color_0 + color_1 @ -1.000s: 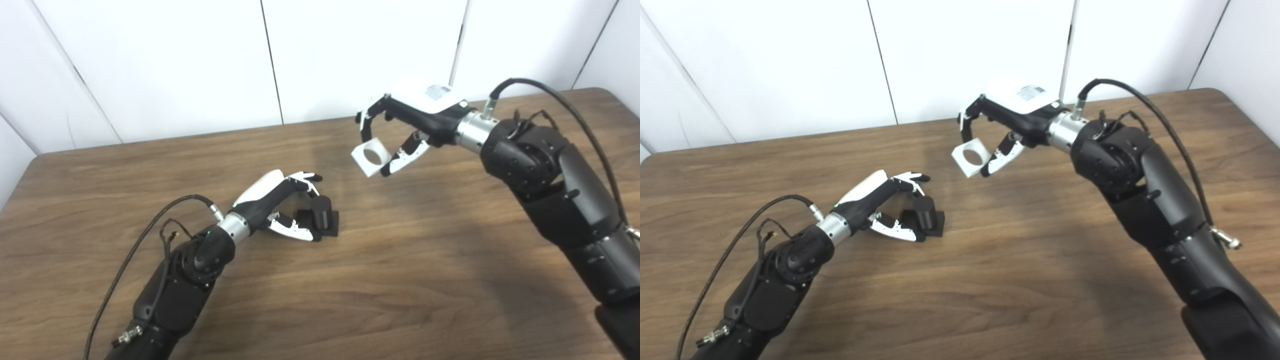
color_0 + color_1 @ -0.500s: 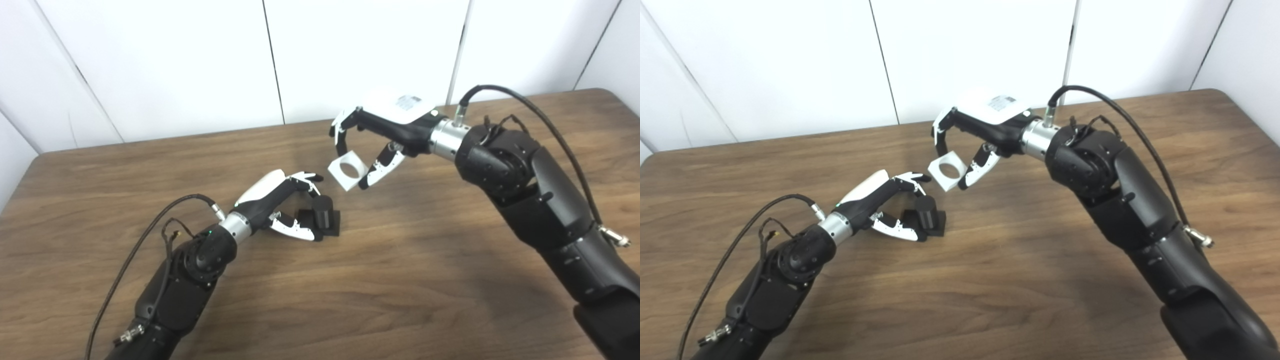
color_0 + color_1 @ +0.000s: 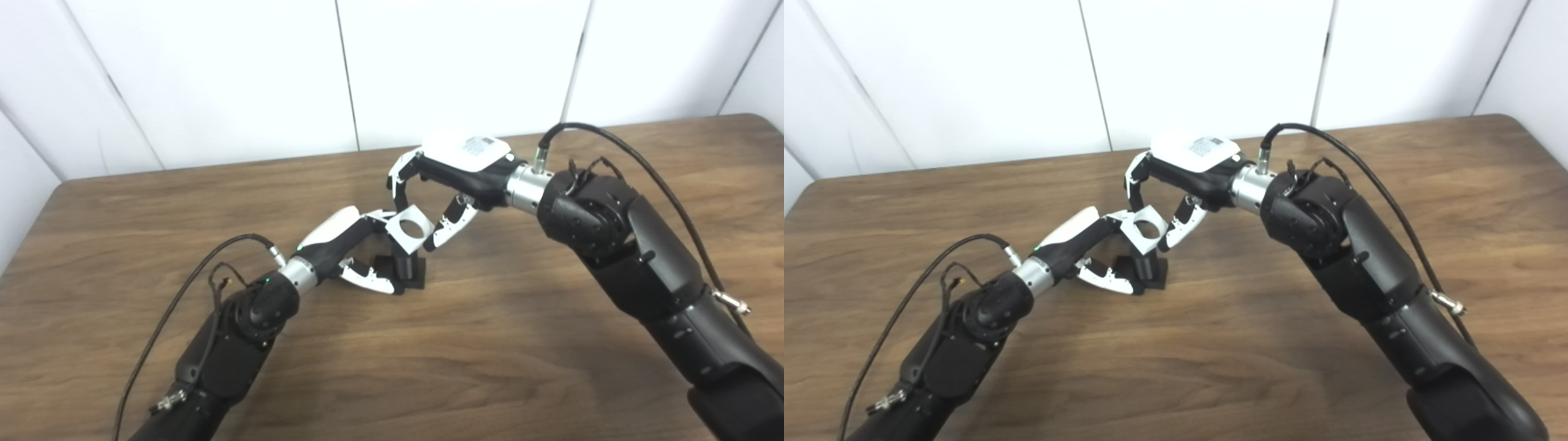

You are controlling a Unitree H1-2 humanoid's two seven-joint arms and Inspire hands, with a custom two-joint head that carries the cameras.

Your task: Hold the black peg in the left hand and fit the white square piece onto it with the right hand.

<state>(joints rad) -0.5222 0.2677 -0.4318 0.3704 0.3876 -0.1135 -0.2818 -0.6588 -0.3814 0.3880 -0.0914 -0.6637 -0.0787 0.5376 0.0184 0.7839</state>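
Right hand pinches the white square piece between fingers above and thumb below, its round hole tilted toward the camera. The piece hangs just beyond the left hand's fingertips and directly over the black peg, hiding the peg's top.

Left hand cups the peg, which stands upright on its square base on the table: thumb low at the base's near edge, fingers arched over the far side. Whether it truly grips the peg, cannot tell.

Risks, as judged:
- Hole is tilted against the upright peg; pressing down like this could jam the piece or tip the peg.
- A loose left hold would let the base slide.
- The piece may collide with the left fingers.

Writing: a small printed label on the back of the right hand, too small to read. No brands legible.
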